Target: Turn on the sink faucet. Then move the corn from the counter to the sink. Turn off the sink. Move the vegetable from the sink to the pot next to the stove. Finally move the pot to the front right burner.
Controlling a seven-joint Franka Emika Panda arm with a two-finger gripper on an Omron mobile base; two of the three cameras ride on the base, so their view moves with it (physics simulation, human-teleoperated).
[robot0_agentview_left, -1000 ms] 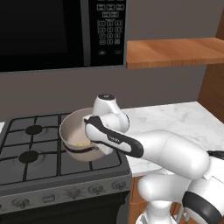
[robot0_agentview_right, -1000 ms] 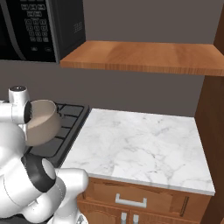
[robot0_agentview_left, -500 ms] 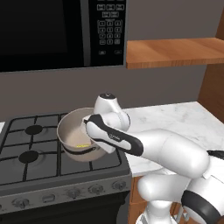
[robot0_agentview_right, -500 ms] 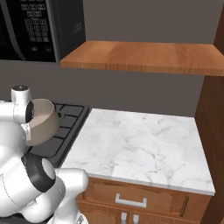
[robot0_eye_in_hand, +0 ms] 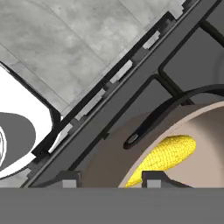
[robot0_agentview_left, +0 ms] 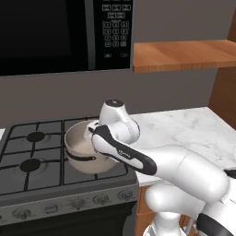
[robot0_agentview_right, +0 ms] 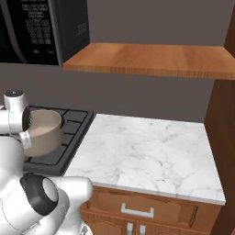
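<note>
Dark gas stove (robot0_agentview_left: 32, 152) beside marble counter (robot0_agentview_right: 151, 156), under microwave (robot0_agentview_left: 60, 32). Pot (robot0_agentview_left: 85, 148) over stove's right side, near counter edge, sitting level. Corn (robot0_eye_in_hand: 168, 155) lies inside pot. Gripper (robot0_eye_in_hand: 107, 177) fingertips straddle pot rim, open.

Arm bent forward and left, hand right of the pot (robot0_agentview_left: 83, 152), gripper (robot0_eye_in_hand: 107, 177) open around pot's near rim over the stove (robot0_agentview_left: 27, 156).
</note>
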